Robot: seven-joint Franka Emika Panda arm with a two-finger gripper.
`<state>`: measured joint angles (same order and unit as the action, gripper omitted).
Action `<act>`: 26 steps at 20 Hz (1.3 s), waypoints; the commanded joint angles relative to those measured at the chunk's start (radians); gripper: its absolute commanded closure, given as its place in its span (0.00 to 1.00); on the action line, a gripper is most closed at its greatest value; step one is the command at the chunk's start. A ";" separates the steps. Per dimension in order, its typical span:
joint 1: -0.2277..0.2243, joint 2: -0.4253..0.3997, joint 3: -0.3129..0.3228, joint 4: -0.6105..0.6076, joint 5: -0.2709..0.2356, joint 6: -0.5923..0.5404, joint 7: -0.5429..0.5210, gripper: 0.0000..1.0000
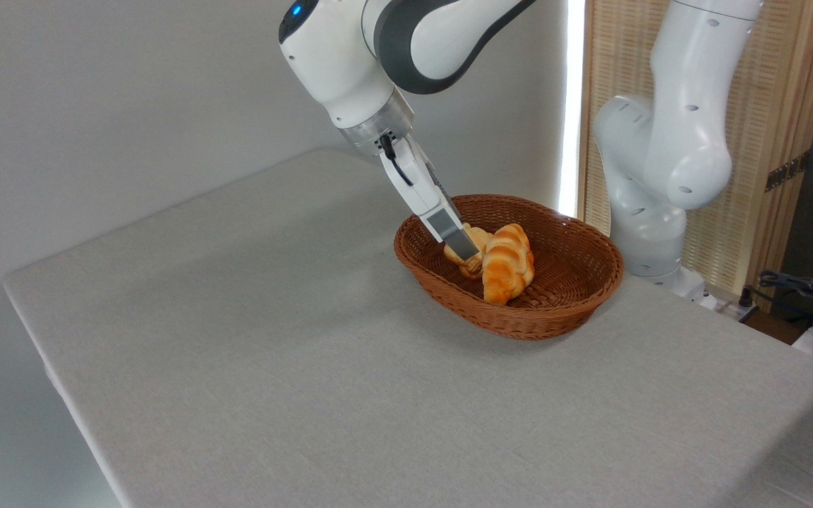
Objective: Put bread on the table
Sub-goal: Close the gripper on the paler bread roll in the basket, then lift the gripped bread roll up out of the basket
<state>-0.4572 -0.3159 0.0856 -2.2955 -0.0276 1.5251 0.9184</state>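
The bread (466, 269), a small lumpy pale-tan roll, lies inside the brown wicker basket (519, 326) at the table's far right. My gripper (471, 251) reaches down into the basket from the upper left, and its near finger (453, 231) lies across the bread, hiding much of it. The far finger is hidden behind the near one, so I cannot make out how the jaws stand or whether they press the bread. The light-grey cloth table (272, 317) spreads to the left and front of the basket.
An oval braided roll (509, 265) with orange and white stripes lies in the basket, touching the bread's right side. The base and lower part of my own white arm (660, 155) stand behind the table at the right, before a slatted wooden screen. Cables lie at the far right edge.
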 commanded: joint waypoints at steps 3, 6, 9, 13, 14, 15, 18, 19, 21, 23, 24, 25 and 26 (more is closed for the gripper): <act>-0.034 0.014 0.006 0.001 0.015 -0.017 0.019 0.00; -0.032 0.027 0.008 0.001 0.014 -0.008 0.022 0.00; -0.026 0.035 0.008 0.001 0.014 -0.003 0.053 0.00; -0.024 0.044 0.008 0.001 0.014 -0.003 0.053 0.00; -0.024 0.044 0.008 0.001 0.014 -0.003 0.054 0.01; -0.024 0.049 0.008 0.001 0.015 -0.003 0.054 0.04; -0.023 0.054 0.009 0.002 0.017 -0.003 0.057 0.29; -0.020 0.054 0.011 0.004 0.017 -0.003 0.071 0.32; -0.020 0.054 0.013 0.005 0.017 -0.003 0.080 0.35; -0.020 0.057 0.013 0.005 0.017 -0.003 0.080 0.35; -0.020 0.057 0.013 0.005 0.017 -0.003 0.080 0.35; -0.020 0.057 0.013 0.007 0.017 -0.003 0.080 0.35; -0.020 0.057 0.013 0.007 0.017 -0.003 0.080 0.35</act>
<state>-0.4763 -0.2648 0.0896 -2.2990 -0.0275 1.5256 0.9761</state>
